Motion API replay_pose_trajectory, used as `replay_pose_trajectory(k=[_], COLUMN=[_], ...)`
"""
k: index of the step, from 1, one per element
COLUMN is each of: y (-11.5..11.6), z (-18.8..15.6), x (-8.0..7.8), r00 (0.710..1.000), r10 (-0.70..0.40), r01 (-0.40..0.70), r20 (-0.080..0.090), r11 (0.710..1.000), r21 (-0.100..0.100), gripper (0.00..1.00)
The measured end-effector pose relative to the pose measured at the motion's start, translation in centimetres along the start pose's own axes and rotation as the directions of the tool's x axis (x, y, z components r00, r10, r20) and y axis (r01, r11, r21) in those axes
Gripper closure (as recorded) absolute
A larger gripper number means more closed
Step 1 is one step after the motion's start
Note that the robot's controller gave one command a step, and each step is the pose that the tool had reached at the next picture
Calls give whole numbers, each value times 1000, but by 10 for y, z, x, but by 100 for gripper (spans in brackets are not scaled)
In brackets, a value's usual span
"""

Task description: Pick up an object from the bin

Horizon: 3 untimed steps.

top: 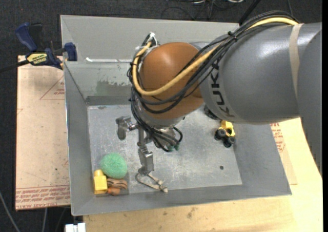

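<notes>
Orange cover | gripper seemingly spread, empty | near green ball

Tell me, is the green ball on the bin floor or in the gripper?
On the floor: the green ball rests by a yellow block in a corner of the bin; the gripper stands beside it, apart.

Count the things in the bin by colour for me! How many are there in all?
Green: 1, the round ball
Yellow: 1, the block
Brown: 1, the small lump beside the block
Yellow and black: 1, the little piece on the right
Total: 4
</notes>
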<state>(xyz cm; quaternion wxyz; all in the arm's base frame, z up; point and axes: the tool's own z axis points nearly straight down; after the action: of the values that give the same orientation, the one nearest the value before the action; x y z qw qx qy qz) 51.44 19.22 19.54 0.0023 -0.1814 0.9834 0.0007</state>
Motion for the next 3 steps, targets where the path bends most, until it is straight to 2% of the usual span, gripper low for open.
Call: replay_pose_trajectory(k=[1,2,3], y=[18,35,43], z=[24,35,58], x=[9,0,6], r00=[998,980,943], r10=[63,-199,-331], r01=[-63,199,331], r20=[-5,-2,-2], r11=[998,980,943], r21=[0,-1,-2], gripper=[0,0,0])
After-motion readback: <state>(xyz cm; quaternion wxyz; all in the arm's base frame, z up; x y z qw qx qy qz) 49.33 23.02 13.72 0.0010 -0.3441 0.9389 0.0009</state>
